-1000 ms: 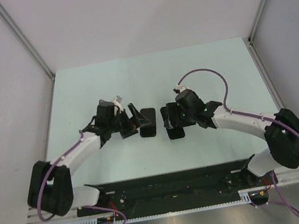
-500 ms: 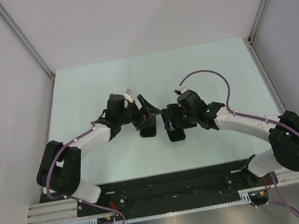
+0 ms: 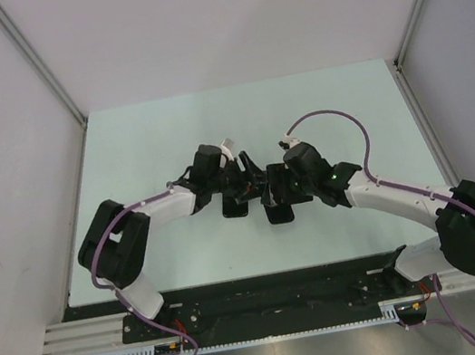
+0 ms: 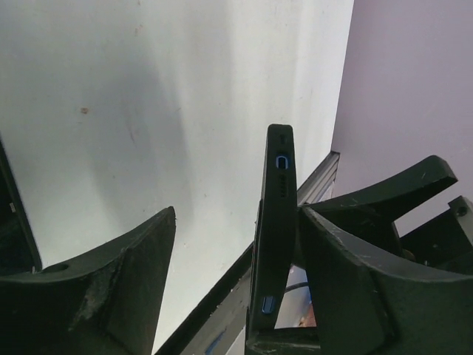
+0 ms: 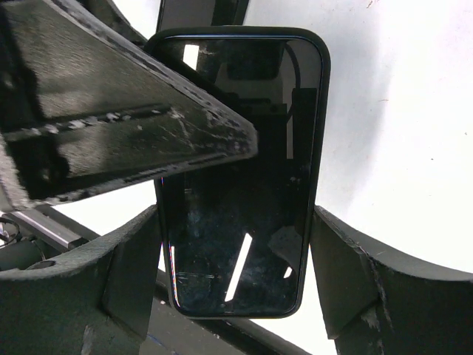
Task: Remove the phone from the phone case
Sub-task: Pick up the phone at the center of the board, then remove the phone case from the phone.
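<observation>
The phone point(image 5: 244, 148) is held up off the bench point(image 3: 140, 149) by the right end effector point(image 5: 235, 216). This end effector is clamped across the phone's width, one finger on each long side of the lower half. The glossy screen is turned toward the right wrist and the upper half is left free beyond the fingertips. The grip is judged to be set low so that the other arm can reach the top.

The phone is still seated in the case point(image 4: 275, 244): a black rim is seen all round the screen, and from the left wrist only a black edge with small cutouts is shown.

The left end effector point(image 4: 236, 214) is spread wide, and the top end of the cased phone is straddled edge-on between its fingers. The phone is placed just beside one finger, with a broad gap to the other. Whether that near finger touches the case cannot be told. One left finger point(image 5: 148, 126) is laid across the upper corner of the screen in the right wrist view, probably so that the rim can be caught and peeled away.

A second dark slab point(image 3: 236, 210) is seen below the left end effector; what it is cannot be told.
</observation>
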Action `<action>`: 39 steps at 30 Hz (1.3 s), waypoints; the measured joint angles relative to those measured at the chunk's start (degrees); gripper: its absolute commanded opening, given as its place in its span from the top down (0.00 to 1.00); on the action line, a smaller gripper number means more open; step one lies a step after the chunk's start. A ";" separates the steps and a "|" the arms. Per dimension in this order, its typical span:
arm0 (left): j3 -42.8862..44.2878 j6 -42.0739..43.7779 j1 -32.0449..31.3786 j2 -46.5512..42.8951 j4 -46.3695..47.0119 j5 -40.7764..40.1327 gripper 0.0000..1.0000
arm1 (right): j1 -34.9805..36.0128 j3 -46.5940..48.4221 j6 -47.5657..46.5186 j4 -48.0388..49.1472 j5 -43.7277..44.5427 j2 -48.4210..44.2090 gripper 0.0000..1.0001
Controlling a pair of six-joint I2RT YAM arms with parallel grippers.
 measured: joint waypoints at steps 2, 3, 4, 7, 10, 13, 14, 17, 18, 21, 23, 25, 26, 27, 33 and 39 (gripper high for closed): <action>0.61 0.02 -0.74 0.55 0.00 0.15 0.36 | 0.04 0.00 0.02 -0.15 0.13 -0.37 0.72; 0.83 -0.02 -1.01 0.70 0.04 0.17 0.37 | 0.09 0.00 0.07 -0.22 0.15 -0.57 0.72; 1.05 0.00 -1.29 0.83 0.07 0.17 0.50 | 0.13 0.00 0.09 -0.28 0.17 -0.68 0.72; 1.84 -0.24 -1.99 1.27 0.13 0.48 0.80 | 0.17 0.00 0.35 -0.72 0.33 -0.79 0.63; 2.60 -0.61 -2.71 1.75 0.74 1.55 1.00 | 0.22 -0.04 1.11 -1.62 0.52 -0.81 0.16; 2.91 -0.46 -2.91 1.75 0.98 2.03 1.00 | -0.17 -0.20 1.60 -2.05 0.48 -1.60 0.00; 2.95 -0.39 -2.84 1.75 0.72 1.90 1.00 | -0.33 -0.20 1.81 -2.05 0.37 -2.08 0.00; 2.95 -0.24 -2.05 1.73 -0.44 2.19 1.00 | -2.54 -0.20 1.73 -2.54 -1.09 -6.03 0.00; 2.95 -0.24 -1.57 1.73 -0.48 2.36 1.00 | -3.61 -0.22 1.68 -2.64 -1.64 -8.24 0.00; 2.73 -0.46 1.44 0.87 -0.39 3.30 1.00 | -7.23 -0.24 1.44 -2.73 -3.10 -15.72 0.01; 2.27 -0.70 3.65 -0.59 0.92 4.35 1.00 | -9.81 -0.59 1.27 -1.84 -3.69 -20.81 0.03; 1.14 -2.05 6.05 -2.86 4.15 5.99 1.00 | -11.91 -2.47 1.25 0.76 -4.55 -25.27 0.04; 0.33 -3.21 7.17 -4.04 6.91 7.04 1.00 | -12.48 -3.69 1.27 1.79 -5.09 -26.75 0.04; -0.61 -4.44 8.28 -5.31 9.81 7.93 1.00 | -13.18 -5.33 1.60 2.91 -5.92 -28.26 0.09; -4.42 -13.29 10.93 -8.92 27.74 13.25 1.00 | -19.06 -13.51 8.07 11.67 -16.52 -28.30 0.35; -7.43 -22.05 10.93 -8.96 41.90 16.15 1.00 | -20.90 -25.73 21.35 33.22 -27.67 -25.24 0.28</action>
